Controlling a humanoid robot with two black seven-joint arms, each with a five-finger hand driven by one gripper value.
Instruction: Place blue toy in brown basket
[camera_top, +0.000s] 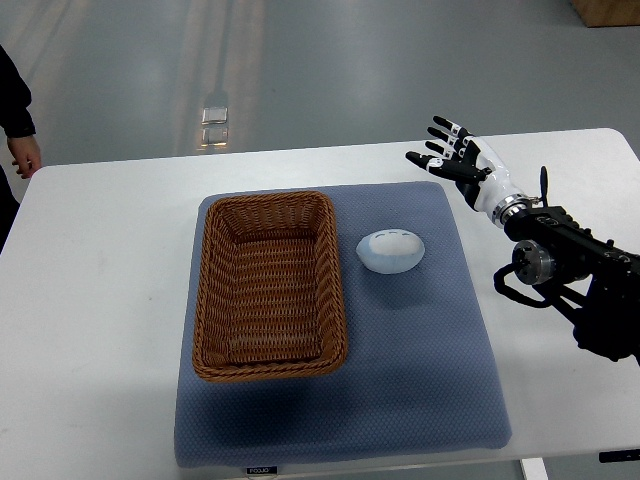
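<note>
A pale blue, rounded toy (391, 250) lies on the blue-grey mat (420, 370), just right of the brown wicker basket (214, 300). The basket is rectangular and holds nothing. My right hand (447, 156) comes in from the right edge and hovers above the mat's far right corner, up and to the right of the toy. Its fingers are spread and hold nothing. The left arm does not show.
The mat lies on a white table (90, 300). A person's hand and dark sleeve (18, 130) show at the far left edge, by the table's back corner. Grey floor lies beyond the table.
</note>
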